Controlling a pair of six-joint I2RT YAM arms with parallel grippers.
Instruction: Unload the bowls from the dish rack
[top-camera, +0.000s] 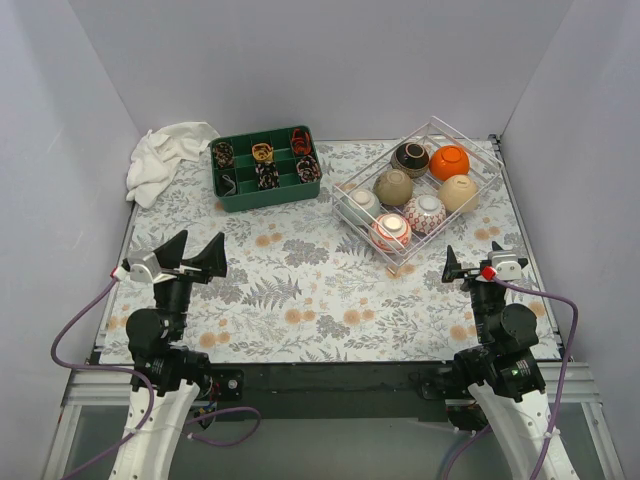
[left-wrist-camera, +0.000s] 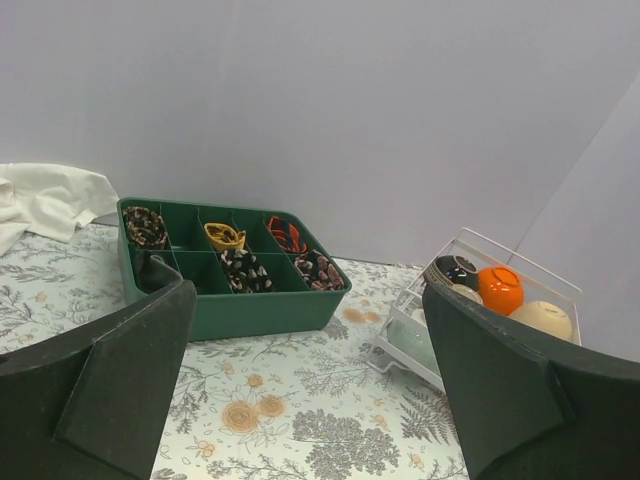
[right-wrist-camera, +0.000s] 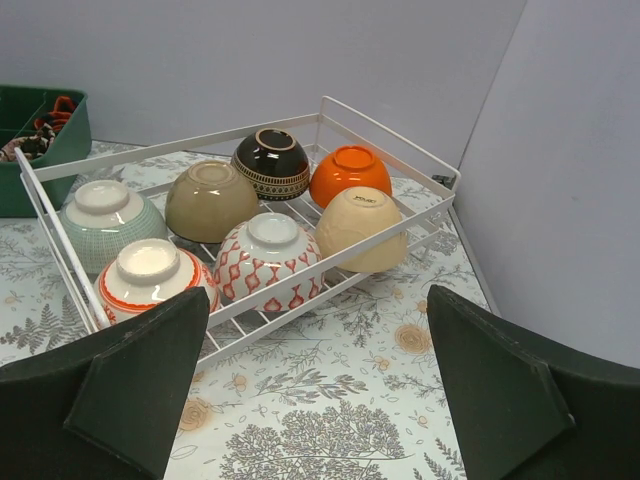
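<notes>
The white wire dish rack (top-camera: 468, 142) sits at the back right of the table, turned at an angle. It holds several upturned bowls, among them a black one (top-camera: 410, 157), an orange one (top-camera: 449, 161) and a red-banded one (top-camera: 390, 231). My right gripper (top-camera: 480, 258) hovers open just in front of the rack, and its wrist view shows the rack (right-wrist-camera: 390, 130) and a red-patterned bowl (right-wrist-camera: 270, 255) ahead of the open gripper (right-wrist-camera: 318, 292). At the front left, well away from the rack, my left gripper (top-camera: 202, 238) is open and empty (left-wrist-camera: 309, 290).
A green divided tray (top-camera: 228, 190) with small rolled items stands at the back centre. A crumpled white cloth (top-camera: 165, 160) lies at the back left corner. Grey walls close in the table on three sides. A floral cloth (top-camera: 300, 290) covers the tabletop.
</notes>
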